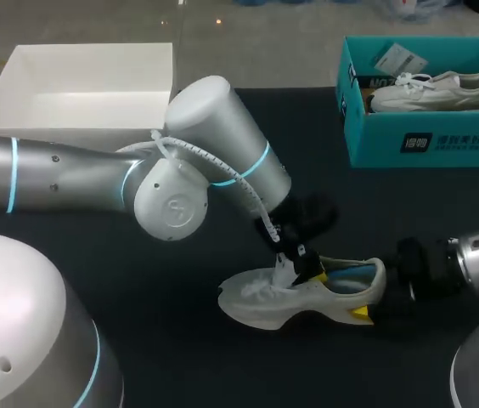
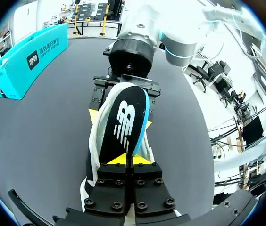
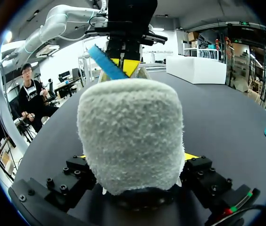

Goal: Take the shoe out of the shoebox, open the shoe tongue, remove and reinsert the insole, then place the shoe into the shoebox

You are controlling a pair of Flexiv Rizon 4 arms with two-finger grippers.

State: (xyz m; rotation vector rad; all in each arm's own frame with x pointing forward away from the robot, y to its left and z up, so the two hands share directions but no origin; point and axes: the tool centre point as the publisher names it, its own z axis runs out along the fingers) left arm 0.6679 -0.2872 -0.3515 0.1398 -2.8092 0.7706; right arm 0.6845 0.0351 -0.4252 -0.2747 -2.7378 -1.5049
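Head view shows the white knit sneaker (image 1: 256, 306) lying on the dark table (image 1: 138, 280), well apart from the open teal cardboard shoebox (image 1: 426, 144). My right gripper (image 1: 374, 297) clamps the fuzzy heel from both sides, which I judge braces the shoe against the pull on the insole. My left gripper (image 2: 126, 160) has its jaws nearly together, pinching the black-topped, blue-edged foam insole (image 2: 123, 122). The insole stands partly out of the collar, its toe end hidden inside.
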